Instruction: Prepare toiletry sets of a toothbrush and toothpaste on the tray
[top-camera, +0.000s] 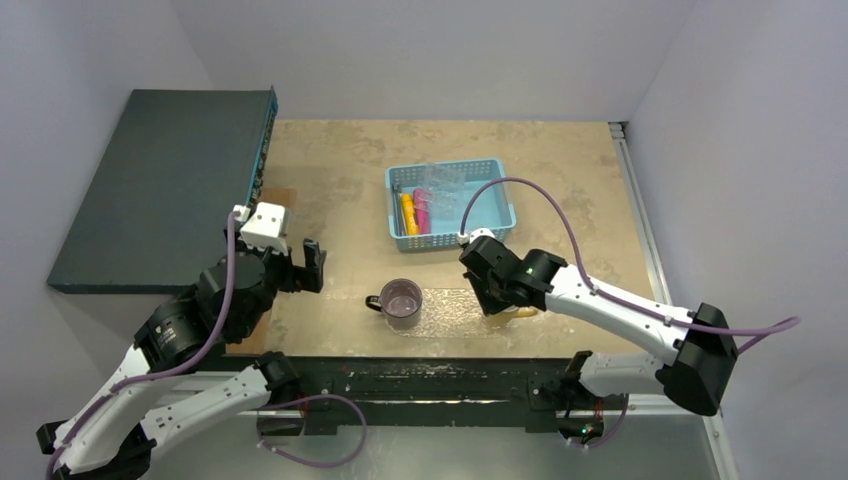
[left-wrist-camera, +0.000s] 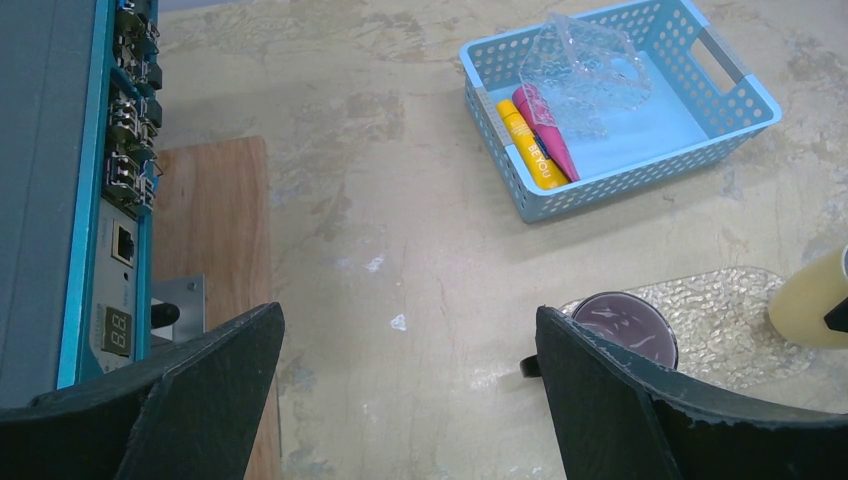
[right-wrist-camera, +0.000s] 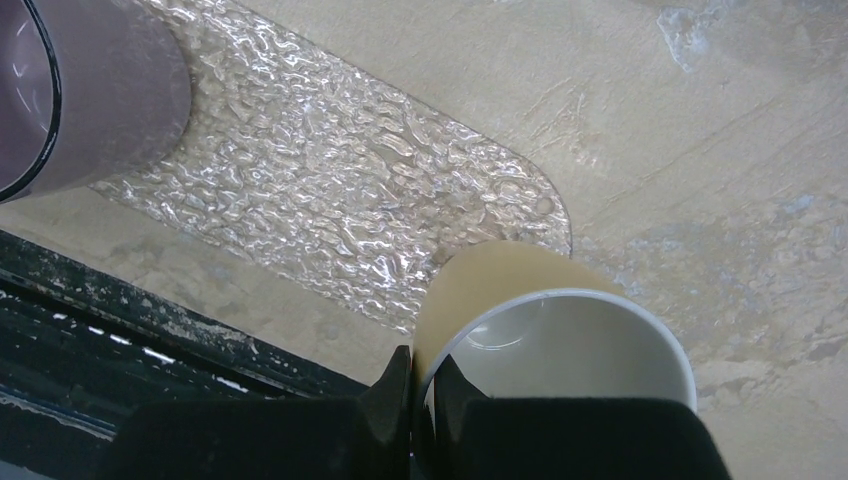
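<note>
Right gripper (right-wrist-camera: 420, 378), jaws clamped on the rim of the yellow mug (right-wrist-camera: 560, 350), is holding it at the three o'clock end of the tray (right-wrist-camera: 330, 200); the purple mug (right-wrist-camera: 90, 90) is standing at nine o'clock. Magenta tube (left-wrist-camera: 545, 128) and yellow tube (left-wrist-camera: 527, 150) are lying in the blue basket (left-wrist-camera: 620, 188) at twelve o'clock. Left gripper (left-wrist-camera: 408, 330), jaws apart, is hovering empty. Judged best: keeping the mug upright and seating it fully on the tray before releasing.
</note>
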